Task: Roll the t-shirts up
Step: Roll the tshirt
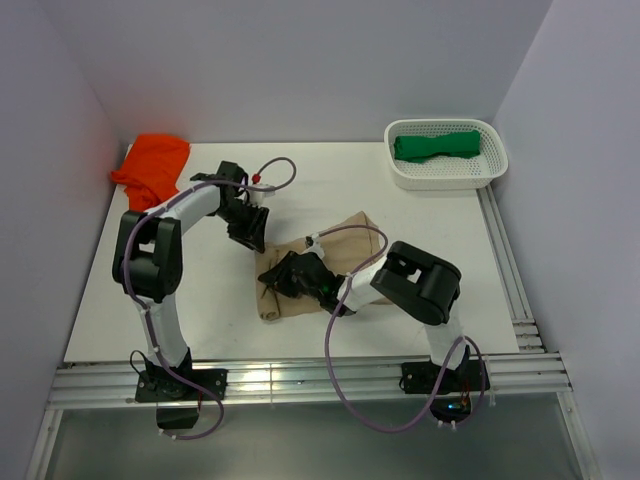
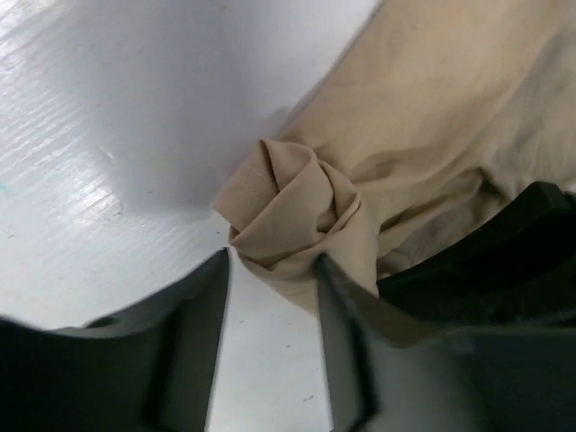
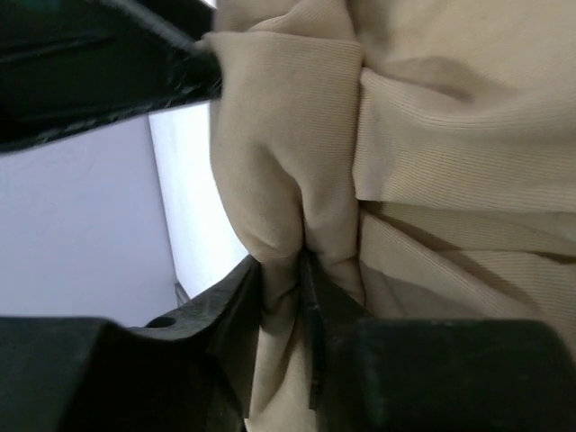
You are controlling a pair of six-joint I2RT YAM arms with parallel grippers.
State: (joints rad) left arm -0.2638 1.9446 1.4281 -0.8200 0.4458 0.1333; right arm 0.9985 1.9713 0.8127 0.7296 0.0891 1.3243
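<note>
Tan shirt (image 1: 342,252) lies mid-table, a fold pinched by the right gripper (image 3: 281,265); left gripper (image 2: 270,261) spread at its rolled end.

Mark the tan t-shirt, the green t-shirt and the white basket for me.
tan t-shirt (image 2: 297,207): left wrist view, on its rolled-up end.
green t-shirt (image 1: 437,146): top external view, on the middle of the bundle.
white basket (image 1: 445,180): top external view, on its near wall.

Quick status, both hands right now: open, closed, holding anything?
Left hand: open, rolled end of the tan t-shirt at its fingertips, not clamped.
Right hand: closed on a fold of the tan t-shirt.
</note>
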